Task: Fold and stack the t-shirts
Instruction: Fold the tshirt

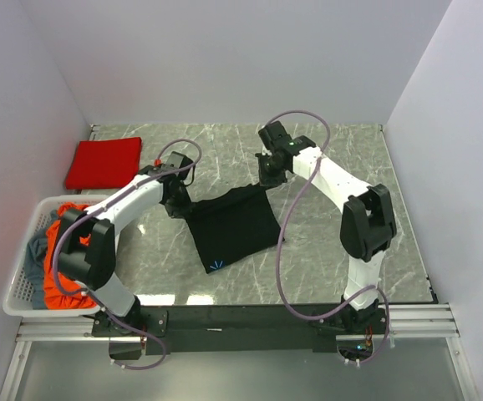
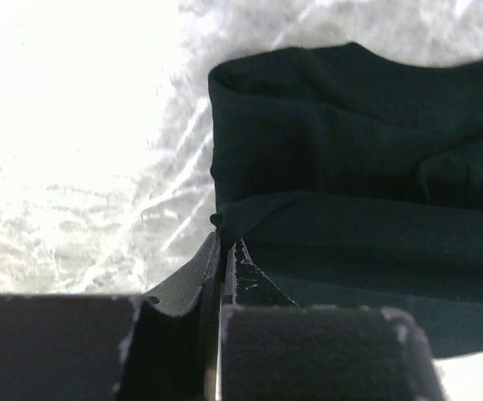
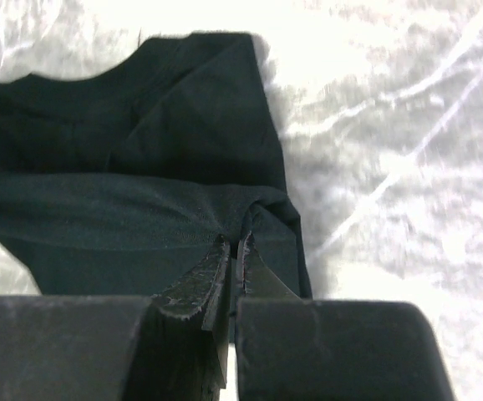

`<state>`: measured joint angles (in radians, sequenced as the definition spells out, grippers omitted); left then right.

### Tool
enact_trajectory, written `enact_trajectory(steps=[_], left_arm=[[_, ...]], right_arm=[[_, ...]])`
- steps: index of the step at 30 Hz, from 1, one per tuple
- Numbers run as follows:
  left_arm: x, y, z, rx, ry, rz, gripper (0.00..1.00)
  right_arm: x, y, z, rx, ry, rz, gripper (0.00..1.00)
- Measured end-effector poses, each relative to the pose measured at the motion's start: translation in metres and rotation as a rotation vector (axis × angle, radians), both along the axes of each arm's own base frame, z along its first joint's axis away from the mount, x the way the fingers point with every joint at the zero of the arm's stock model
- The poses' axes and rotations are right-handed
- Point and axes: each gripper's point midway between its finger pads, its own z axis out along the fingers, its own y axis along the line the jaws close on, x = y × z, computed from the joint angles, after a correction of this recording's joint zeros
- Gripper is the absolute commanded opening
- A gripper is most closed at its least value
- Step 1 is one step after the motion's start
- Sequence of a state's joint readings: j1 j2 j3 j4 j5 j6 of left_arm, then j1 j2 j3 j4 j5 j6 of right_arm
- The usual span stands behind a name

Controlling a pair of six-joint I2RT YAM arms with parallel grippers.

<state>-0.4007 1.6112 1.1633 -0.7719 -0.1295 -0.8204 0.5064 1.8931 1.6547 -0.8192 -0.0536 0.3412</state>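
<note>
Black t-shirt (image 1: 231,227) lies mid table (image 1: 350,251), partly folded. Left gripper (image 2: 223,244) and right gripper (image 3: 235,244) each clenched on a far corner; left bite looks thin. Limp, light cloth: pinch doubled edges.

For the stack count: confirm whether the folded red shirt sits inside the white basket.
No, the folded red shirt lies flat on the table behind the basket, outside its rim.

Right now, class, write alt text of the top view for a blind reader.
The left gripper and right gripper pinch the far corners of a black t-shirt on a marble table. A folded red t-shirt lies far left, near a basket.
</note>
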Motion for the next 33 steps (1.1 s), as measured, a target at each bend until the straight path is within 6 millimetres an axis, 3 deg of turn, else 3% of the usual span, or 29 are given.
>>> enact_trajectory(steps=[4,6,7,10,13,14,17,22,25,26,29,33], left_arm=[[0.008,0.003,-0.007,0.013,-0.007,0.015,0.01],[0.012,0.004,-0.010,0.018,-0.013,0.019,0.07],[0.014,0.004,-0.013,0.020,-0.016,0.021,0.10],[0.017,0.008,-0.020,0.048,-0.011,0.032,0.26],[0.016,0.018,-0.024,0.086,-0.002,0.048,0.57],[0.017,0.021,-0.023,0.096,-0.006,0.055,0.74],[0.018,0.030,-0.011,0.117,-0.047,0.074,0.97],[0.014,0.032,0.027,0.068,-0.182,0.072,0.90],[0.004,0.025,0.042,-0.005,-0.261,0.046,0.72],[0.001,0.020,0.043,-0.038,-0.281,0.028,0.63],[-0.010,0.004,0.033,-0.124,-0.287,-0.036,0.51],[-0.002,-0.015,0.014,-0.190,-0.267,-0.086,0.38]], right_arm=[[0.013,0.003,-0.018,0.004,-0.008,-0.007,0.07],[0.015,0.002,-0.024,0.007,-0.010,-0.014,0.17],[0.017,0.002,-0.027,0.009,-0.012,-0.016,0.27],[0.023,-0.002,-0.032,0.004,-0.027,-0.029,0.40],[0.029,-0.010,-0.031,-0.007,-0.037,-0.046,0.46],[0.030,-0.011,-0.029,-0.005,-0.042,-0.049,0.47],[0.031,-0.014,-0.018,0.012,-0.064,-0.053,0.47],[0.013,-0.001,0.024,0.163,-0.155,0.009,0.47],[0.001,0.017,0.043,0.300,-0.197,0.086,0.47],[-0.002,0.024,0.044,0.343,-0.199,0.114,0.46],[-0.006,0.047,0.033,0.454,-0.166,0.191,0.46],[-0.004,0.077,0.003,0.585,-0.072,0.267,0.45]])
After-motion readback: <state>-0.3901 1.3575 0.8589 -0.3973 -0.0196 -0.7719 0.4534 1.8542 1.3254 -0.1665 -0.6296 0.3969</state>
